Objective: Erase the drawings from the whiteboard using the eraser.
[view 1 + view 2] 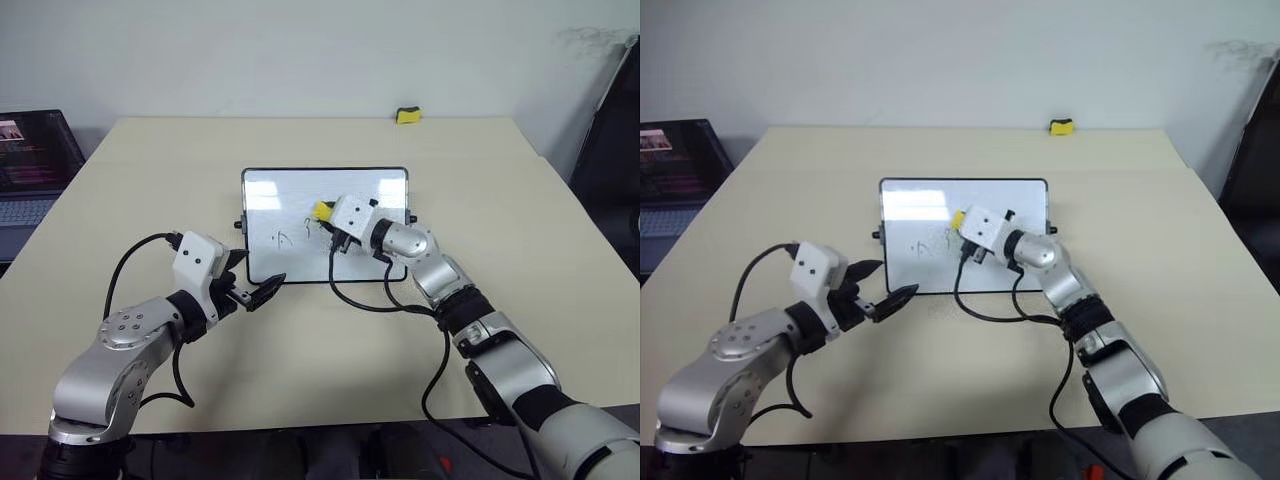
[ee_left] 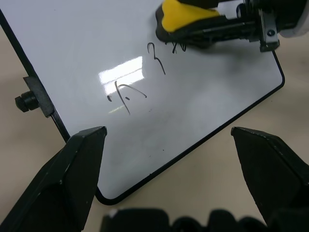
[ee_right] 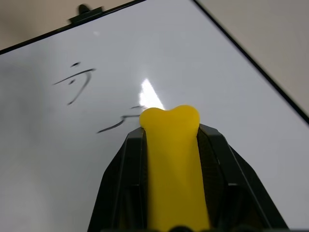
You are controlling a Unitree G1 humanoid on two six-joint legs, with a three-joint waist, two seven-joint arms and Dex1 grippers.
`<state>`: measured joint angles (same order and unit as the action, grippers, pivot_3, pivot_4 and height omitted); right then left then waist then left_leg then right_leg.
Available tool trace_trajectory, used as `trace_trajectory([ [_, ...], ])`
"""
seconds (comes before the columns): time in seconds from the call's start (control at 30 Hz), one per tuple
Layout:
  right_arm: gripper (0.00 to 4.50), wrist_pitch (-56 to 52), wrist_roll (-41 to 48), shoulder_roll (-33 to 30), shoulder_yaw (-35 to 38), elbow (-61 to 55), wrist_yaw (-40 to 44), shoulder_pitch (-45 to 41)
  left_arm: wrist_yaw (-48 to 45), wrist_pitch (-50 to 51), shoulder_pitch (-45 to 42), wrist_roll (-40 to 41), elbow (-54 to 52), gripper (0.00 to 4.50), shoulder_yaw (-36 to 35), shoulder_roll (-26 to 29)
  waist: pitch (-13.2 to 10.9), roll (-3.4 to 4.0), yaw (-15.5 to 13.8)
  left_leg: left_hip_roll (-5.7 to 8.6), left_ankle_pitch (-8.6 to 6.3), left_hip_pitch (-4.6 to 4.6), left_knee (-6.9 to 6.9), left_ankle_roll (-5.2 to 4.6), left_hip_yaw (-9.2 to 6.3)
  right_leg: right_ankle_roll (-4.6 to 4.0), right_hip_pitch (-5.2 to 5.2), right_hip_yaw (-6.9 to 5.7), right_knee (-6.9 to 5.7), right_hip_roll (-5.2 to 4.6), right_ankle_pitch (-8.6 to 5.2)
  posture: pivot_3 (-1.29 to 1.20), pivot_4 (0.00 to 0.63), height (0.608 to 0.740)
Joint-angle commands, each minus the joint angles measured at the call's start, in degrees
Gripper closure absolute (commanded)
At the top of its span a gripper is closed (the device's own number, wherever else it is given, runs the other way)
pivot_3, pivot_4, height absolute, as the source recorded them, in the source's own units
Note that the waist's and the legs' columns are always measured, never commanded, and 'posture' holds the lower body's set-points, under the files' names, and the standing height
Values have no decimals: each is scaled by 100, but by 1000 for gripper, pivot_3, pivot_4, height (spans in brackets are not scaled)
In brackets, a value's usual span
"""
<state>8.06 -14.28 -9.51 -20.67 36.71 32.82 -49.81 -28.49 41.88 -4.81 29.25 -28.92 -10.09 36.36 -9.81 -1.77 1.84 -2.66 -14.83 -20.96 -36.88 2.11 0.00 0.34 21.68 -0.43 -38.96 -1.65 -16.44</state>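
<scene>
Two or three thin black scribbles, the drawings (image 2: 130,92), are on the whiteboard (image 1: 290,195), which lies flat near the middle of the beige table (image 1: 500,190). The marks sit in the left half of the white surface, about midway between its far and near edges. The eraser (image 3: 173,164), yellow on top with a dark base, is clenched between the black fingers of the right gripper (image 1: 325,217), its free end pushed out past the fingertips and resting on or just over the board right beside the rightmost mark. The right arm reaches in over the board's near right corner, a black cable trailing from its wrist across the table.

The left gripper (image 1: 252,284) hovers at the board's near left corner with its two fingers (image 2: 72,169) spread wide apart and nothing between them; whether a fingertip touches the frame I cannot tell. A small black knob (image 2: 24,102) sticks out from the middle of the board's left edge.

At the far edge of the table sits a small yellow lump (image 1: 407,115), well apart from the board. A laptop (image 1: 30,165) stands off the table's left side, its screen lit.
</scene>
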Motion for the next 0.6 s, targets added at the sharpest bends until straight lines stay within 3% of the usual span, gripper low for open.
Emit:
trace_trajectory([
  [0.03,3413,-548,-262,-240,-230,265,319,333,4,-43,-31,61,-215,0,-114,-10,0,0,1,-1,0,15,1,0,0,-2,-14,0,1,0,-4,0,150,740],
  [0.33,3413,53,103,-350,-72,-318,474,329,-22,-43,-75,65,-177,0,-83,-13,-3,0,-15,-3,10,23,-2,-11,-8,17,-23,-3,0,6,-17,0,150,740],
  [0.6,3433,-265,1054,-334,560,-1259,805,434,-3,-35,-2,98,-247,0,-133,-32,-32,-1,-17,-6,9,-73,3,-8,-8,-13,68,-5,-1,12,1,0,150,740],
])
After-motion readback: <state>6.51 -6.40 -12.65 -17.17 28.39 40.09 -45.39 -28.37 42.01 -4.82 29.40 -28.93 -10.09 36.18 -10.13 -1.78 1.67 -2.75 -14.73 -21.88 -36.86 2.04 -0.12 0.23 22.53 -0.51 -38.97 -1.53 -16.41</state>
